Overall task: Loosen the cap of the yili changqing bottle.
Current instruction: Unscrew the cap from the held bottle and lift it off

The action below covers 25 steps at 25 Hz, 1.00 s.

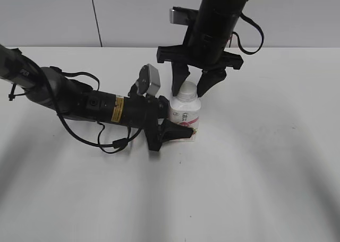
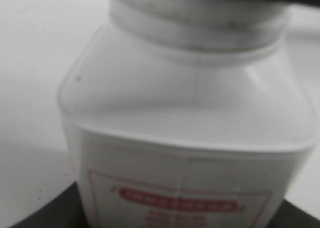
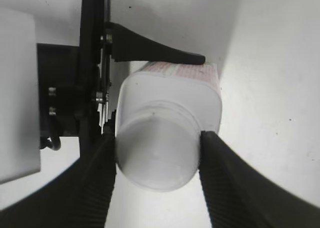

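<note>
The yili changqing bottle (image 1: 185,116) stands upright on the white table, its pink-red label facing front. Its white cap (image 1: 187,94) is on the neck. My left gripper (image 1: 179,126) comes in from the left and is shut on the bottle's body; in the left wrist view the bottle (image 2: 185,138) fills the frame, with the cap (image 2: 200,18) at the top edge. My right gripper (image 1: 189,86) hangs from above, its two fingers pressed on either side of the cap (image 3: 157,155). The right wrist view looks down on the bottle's shoulder (image 3: 172,93) and the left gripper's finger (image 3: 150,50).
The white table (image 1: 265,173) stretches around the bottle. The left arm lies low across the table on the left with its cable looped beside it (image 1: 114,144). A grey wall stands behind.
</note>
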Tool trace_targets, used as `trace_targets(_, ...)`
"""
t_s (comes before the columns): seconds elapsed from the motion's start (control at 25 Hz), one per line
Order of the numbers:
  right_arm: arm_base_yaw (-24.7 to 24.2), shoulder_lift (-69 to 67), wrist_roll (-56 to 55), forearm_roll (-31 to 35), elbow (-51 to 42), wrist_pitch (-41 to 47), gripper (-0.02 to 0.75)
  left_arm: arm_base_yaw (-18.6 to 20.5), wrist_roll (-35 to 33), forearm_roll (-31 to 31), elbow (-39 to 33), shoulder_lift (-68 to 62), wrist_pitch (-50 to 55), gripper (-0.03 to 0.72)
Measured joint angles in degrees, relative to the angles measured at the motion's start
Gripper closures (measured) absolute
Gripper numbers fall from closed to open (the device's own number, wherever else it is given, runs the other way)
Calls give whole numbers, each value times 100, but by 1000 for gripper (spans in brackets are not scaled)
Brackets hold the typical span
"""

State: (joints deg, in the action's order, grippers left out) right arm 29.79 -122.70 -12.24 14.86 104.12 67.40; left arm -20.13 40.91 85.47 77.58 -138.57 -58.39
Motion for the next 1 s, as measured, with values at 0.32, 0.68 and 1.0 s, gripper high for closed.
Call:
trace_targets(0.32, 0, 0, 34, -6, 0, -49, 339, 0, 0, -5, 0, 0, 4, 298)
trace_targets(0.68, 0, 0, 1835, -25, 0, -92, 339, 0, 0, -23, 0, 0, 11, 298)
trace_targets(1.0, 0, 0, 4131, -25, 11, -35, 342, 0, 0, -23, 0, 0, 18, 299)
